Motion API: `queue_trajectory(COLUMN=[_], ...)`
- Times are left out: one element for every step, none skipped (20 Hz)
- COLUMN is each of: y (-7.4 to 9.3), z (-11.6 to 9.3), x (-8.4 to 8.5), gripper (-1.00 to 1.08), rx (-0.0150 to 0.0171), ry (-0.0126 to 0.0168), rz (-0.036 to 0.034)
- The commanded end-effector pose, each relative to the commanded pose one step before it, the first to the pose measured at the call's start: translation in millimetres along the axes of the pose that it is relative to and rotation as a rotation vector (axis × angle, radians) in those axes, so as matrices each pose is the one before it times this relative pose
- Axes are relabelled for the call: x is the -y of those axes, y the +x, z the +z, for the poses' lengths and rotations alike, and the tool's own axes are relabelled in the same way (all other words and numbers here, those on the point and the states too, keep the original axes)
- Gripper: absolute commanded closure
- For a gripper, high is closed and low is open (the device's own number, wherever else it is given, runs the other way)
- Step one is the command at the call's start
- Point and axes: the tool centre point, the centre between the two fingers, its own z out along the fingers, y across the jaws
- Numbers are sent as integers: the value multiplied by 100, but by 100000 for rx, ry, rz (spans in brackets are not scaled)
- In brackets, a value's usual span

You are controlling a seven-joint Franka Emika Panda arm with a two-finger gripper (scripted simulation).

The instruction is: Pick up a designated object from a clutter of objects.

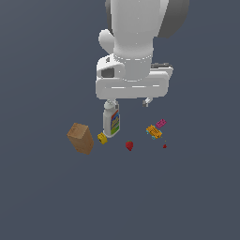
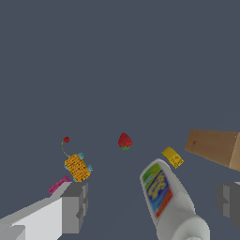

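We see our pincer (image 2: 152, 201) spread wide, holding nothing. The little red strawberry (image 2: 124, 140) lies ahead of it, out past the fingertips. The white bottle (image 2: 166, 199) lies right between our fingers (image 2: 75, 206). The brown box (image 2: 213, 146) and yellow block (image 2: 172, 157) sit beside the bottle.

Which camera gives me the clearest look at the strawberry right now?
The wrist view: the strawberry sits near the middle, unobstructed, with its tapering shape clear. The exterior view also shows it unobstructed but smaller, lying between the white bottle and the orange brick.
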Motion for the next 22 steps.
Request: queue_trajectory(y=[73,59,65,71,75,77,78,76,72,65,54,40,23,2,-23,-52,-83,-111,-132,-148,-160,-168], z=[509,330,396,460,523,581,643,704,768,831,894,957,1020,1082,1143,1202,1231,1219,1160,1092,1024,956], x=[8,25,16,10,6,14,21,26,28,30,34,37,38,40,39,38,33,26,16,7,-1,-10], gripper=[-92,-92,-92,-92,-92,-92,-92,-92,-92,-92,-92,-92,-92,-92,-92,-92,-92,-92,-92,-92,-92,-92], rx=[148,43,56,69,79,86,92,99,107,114,121,126,132,136,140,143,142,136,125,113,103,93], ry=[-36,-18,-38,-57,-70,-74,-79,-89,-102,-113,-124,-137,-150,-163,-177,-191,-201,-204,-198,-190,-181,-172], rz=[896,608,731,849,968,1070,1182,1291,1404,1519,1631,1741,1855,1964,2074,2182,2235,2216,2112,1991,1871,1755])
